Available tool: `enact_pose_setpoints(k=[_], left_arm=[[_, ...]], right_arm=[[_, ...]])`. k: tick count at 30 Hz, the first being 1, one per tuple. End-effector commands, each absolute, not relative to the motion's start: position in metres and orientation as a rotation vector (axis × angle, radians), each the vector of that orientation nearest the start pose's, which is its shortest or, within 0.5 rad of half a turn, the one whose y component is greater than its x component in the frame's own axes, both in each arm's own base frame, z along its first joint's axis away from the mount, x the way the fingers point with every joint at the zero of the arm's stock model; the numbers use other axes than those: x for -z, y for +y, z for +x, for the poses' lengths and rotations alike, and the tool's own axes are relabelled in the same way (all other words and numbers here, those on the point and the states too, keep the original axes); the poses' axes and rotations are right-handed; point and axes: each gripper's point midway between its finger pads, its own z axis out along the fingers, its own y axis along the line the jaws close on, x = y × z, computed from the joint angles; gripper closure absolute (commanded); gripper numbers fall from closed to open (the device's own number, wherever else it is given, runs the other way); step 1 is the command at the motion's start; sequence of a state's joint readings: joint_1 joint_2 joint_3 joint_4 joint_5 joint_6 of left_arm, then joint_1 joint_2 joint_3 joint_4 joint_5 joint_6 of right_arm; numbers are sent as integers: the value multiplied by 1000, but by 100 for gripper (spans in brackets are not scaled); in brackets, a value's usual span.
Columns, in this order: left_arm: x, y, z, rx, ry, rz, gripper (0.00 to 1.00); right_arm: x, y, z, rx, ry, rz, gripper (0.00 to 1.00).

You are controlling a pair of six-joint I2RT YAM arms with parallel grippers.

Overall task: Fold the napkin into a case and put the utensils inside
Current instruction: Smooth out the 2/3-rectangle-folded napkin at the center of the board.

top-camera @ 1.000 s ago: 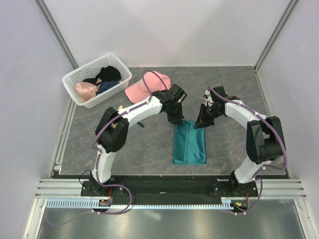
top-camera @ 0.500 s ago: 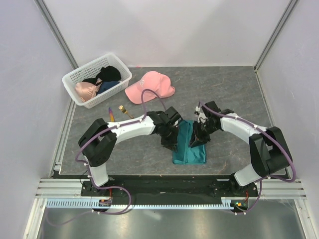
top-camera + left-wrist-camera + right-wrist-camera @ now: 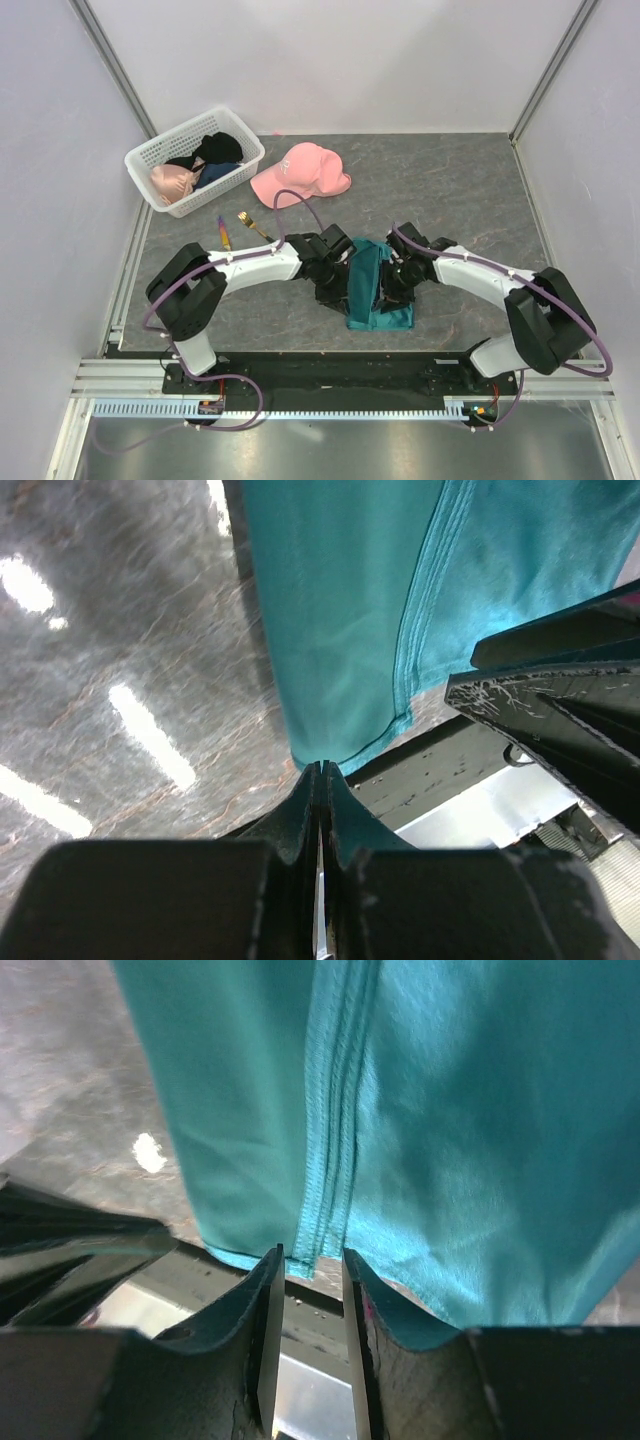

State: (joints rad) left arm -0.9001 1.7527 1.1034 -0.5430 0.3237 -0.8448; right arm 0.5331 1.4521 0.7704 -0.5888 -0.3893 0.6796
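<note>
Napkin: teal-green cloth (image 3: 366,280), soft and plain, folded into a long narrow strip, and it's flat on the surface at the far end!
Where it sits: middle of the table (image 3: 450,190), right between the two arms, its near end lying flat on the grey, marble-veined top.
Left gripper (image 3: 320,775): shut and empty at the napkin's corner, black fingers pressed together with no gap.
Right gripper (image 3: 310,1260): jaws a narrow way apart, with the stitched hem lying just at the tips and not clamped.
Cloth detail: the wrist views catch a raised double-stitched hem running down the fabric and a faintly fuzzy weave; from above it reads as one smooth teal band.
Top view only: the fork (image 3: 250,222), gold head and dark handle, lies behind the left arm. Just beside it is the thin purple-and-orange piece (image 3: 224,233). Both are bare on the table, well apart from the napkin.
Background: a white plastic lattice basket (image 3: 150,152) holds dark and peach items at far left, with a pink cap (image 3: 300,172) beside it.
Left wrist extra: the right gripper's scuffed black fingers show at the frame's right edge.
</note>
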Motion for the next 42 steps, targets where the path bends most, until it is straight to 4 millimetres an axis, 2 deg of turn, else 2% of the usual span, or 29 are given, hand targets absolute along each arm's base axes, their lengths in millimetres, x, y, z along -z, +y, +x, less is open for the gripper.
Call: enact_pose_setpoints(k=[1,3,7,12,22,30,32,35,36,38,42], left_arm=[[-67,-338,160,852,2978,138,98],[-66,-335,160,855,2973,139,98],[-67,-328,159,871,2965,145,98],[-65,-319,156,899,2962,141,98],[-67,-310,155,938,2944,146,98],[-66,-308,155,967,2946,143,98],[-66,-308,156,966,2943,140,98],[-66,-307,156,968,2946,141,98],[-66,-307,157,969,2944,139,98],[-67,-308,157,976,2940,142,98],[-68,-311,158,987,2941,139,98]], right_arm=[[-44,204,174,-512,2980,275,65],[-40,205,168,-446,3000,305,67],[-35,221,159,-379,3025,267,67],[-34,229,158,-302,3010,248,65],[-24,227,151,-130,3023,206,59],[-12,224,148,-107,3035,190,58],[-10,225,147,-114,3040,176,60],[-10,226,147,-124,3041,164,72],[-13,227,149,-138,3033,159,79],[-17,228,151,-148,3023,157,87],[-37,228,158,-146,2983,125,95]])
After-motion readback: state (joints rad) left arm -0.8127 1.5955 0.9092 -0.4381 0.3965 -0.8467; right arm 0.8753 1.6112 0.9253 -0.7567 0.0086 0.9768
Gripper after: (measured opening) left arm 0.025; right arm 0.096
